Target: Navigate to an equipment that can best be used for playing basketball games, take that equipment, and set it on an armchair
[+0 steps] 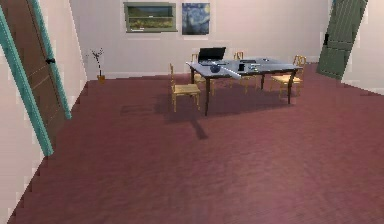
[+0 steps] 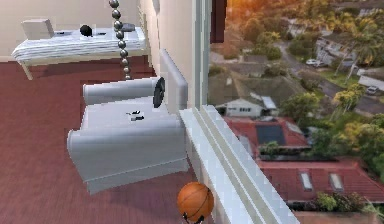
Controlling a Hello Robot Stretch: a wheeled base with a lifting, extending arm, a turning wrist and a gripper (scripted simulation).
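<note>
**A:** What is the biggest open stretch?

**B:** The dark red floor (image 1: pixel 200 160). In the forward view it runs open from the near edge up to the dark-legged, grey-topped dining table (image 1: pixel 250 69) near the far wall. The strip on the forward view's left leads along the wall to the brown door in a teal frame (image 1: pixel 35 75).

**A:** And the edges on the arm side?

**B:** A tall glass window (image 2: pixel 300 90) looking onto rooftops and trees closes the arm side view's right, with a white sill (image 2: pixel 225 150) running down along it. The light grey upholstered armchair (image 2: pixel 125 140) stands right against that sill. A band of red floor lies open to its left, up to the white bed (image 2: pixel 85 48) at the top.

**A:** Where is the ball?

**B:** The orange basketball (image 2: pixel 195 200) sits at the arm side view's bottom edge, just beside the sill and near the armchair's closest corner.

**A:** Where is it from the pincer, and how do the fingers stand?

**B:** I cannot tell either.

**A:** Smaller things?

**B:** A dark green door (image 1: pixel 342 35) stands at the forward view's right. Light wooden chairs (image 1: pixel 185 92) ring the table and one painting hangs above it. A black laptop (image 1: pixel 211 54) stands on the tabletop.
</note>
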